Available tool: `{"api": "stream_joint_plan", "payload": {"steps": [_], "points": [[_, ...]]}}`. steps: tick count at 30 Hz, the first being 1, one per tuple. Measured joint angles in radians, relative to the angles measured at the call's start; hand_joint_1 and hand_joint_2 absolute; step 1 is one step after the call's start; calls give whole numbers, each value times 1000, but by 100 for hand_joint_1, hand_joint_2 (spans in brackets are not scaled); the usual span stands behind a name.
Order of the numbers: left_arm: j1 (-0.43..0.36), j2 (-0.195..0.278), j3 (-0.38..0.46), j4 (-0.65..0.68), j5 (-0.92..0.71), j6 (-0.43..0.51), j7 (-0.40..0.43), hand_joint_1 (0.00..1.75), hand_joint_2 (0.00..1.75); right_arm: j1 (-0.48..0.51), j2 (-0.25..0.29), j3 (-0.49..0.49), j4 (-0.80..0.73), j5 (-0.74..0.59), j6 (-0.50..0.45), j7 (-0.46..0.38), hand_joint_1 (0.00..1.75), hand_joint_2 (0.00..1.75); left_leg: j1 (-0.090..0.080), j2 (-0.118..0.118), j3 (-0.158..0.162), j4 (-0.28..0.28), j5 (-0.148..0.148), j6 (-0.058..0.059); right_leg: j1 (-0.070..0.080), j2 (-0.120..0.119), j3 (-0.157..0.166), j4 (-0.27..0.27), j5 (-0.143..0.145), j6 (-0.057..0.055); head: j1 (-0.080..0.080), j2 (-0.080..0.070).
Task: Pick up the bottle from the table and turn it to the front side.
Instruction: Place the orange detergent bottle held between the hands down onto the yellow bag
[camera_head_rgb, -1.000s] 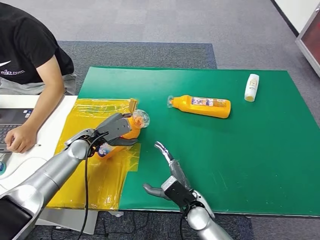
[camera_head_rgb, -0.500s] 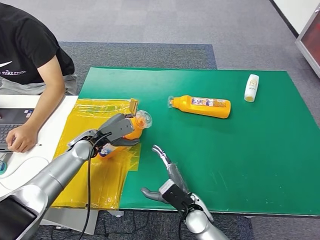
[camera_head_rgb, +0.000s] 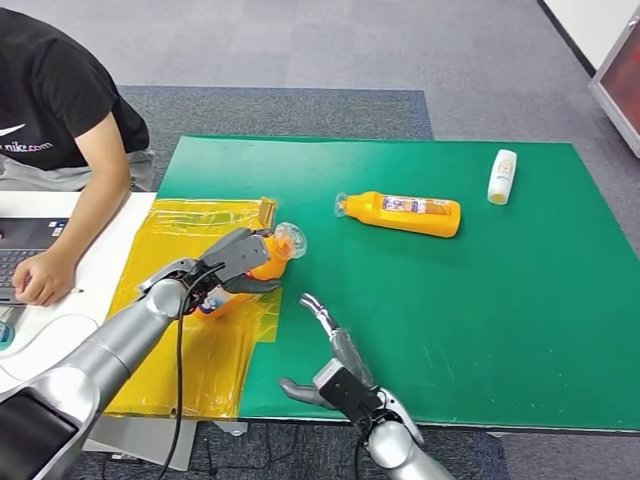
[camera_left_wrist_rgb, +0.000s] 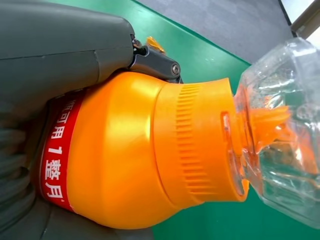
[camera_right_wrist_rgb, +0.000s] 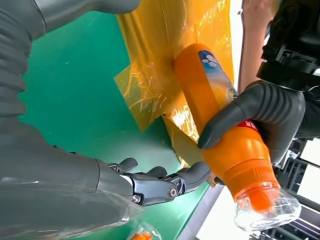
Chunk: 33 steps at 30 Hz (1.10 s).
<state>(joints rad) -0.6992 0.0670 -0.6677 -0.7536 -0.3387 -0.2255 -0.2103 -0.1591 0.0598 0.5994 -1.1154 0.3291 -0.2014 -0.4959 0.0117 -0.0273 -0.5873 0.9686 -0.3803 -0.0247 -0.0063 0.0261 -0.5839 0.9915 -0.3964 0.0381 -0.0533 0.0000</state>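
Between the earlier frames and now, the right hand (camera_head_rgb: 332, 360) has slid a little toward 7 o'clock along the near table edge, and the bottle (camera_head_rgb: 253, 262) in the left hand (camera_head_rgb: 226, 262) has crept slightly toward 3 o'clock with its cap.

That left hand grasps the orange bottle around its body, thumb on one side and fingers (camera_left_wrist_rgb: 156, 62) on the other, as the left wrist view shows. It sits over the edge of the yellow film (camera_head_rgb: 189, 340), at about 9 o'clock from the middle of the green mat (camera_head_rgb: 468, 330). Its long axis runs roughly from 8 to 2 o'clock, clear cap (camera_head_rgb: 290, 239) leading toward 2. The right hand is released, fingers spread, holding nothing, and lies at about 5 o'clock from the bottle, near but apart; in the right wrist view its fingertips (camera_right_wrist_rgb: 196, 172) point toward the bottle's neck. My judgement: the turn hinges on rolling about that long axis, and the left hand is already placed to do it.

A second orange bottle (camera_head_rgb: 400, 213) lies on the mat toward 1 o'clock, a small white bottle (camera_head_rgb: 503, 175) farther out. Grey carpet (camera_head_rgb: 340, 50) surrounds the table; a person (camera_head_rgb: 68, 130) sits at 10 o'clock by a laptop (camera_head_rgb: 19, 250)
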Motion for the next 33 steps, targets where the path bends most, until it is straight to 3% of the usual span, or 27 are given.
{"api": "stream_joint_plan", "payload": {"steps": [33], "points": [[-33,-15,17,114,3,-73,-45,171,175,-44,42,14,72,-36,-7,88,0,175,-1,0,32,-8,-14,-4,0,0,28,0,-15,-6,0,0]]}}
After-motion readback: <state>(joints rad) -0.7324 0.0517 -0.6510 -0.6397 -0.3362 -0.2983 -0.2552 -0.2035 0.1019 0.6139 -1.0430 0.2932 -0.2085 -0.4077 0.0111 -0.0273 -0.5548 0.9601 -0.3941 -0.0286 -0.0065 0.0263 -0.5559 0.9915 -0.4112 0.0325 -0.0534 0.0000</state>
